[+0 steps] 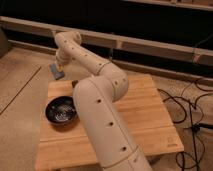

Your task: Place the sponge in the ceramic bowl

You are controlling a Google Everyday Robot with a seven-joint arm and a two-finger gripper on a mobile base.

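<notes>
The pale blue-grey sponge (pixel 56 72) hangs in the air just beyond the table's far-left corner. My gripper (pixel 58 66) is shut on it from above, at the end of the cream arm that curves up from the lower middle. The black ceramic bowl (pixel 61 110) sits on the left part of the wooden table (pixel 145 115), nearer the camera than the sponge and lower. Nothing lies inside the bowl. The arm's elbow hides the table's middle.
A small dark block (pixel 74 83) lies on the table beside the arm, behind the bowl. Black cables (pixel 186 107) trail over the floor to the right. A long low ledge (pixel 150 44) runs along the back.
</notes>
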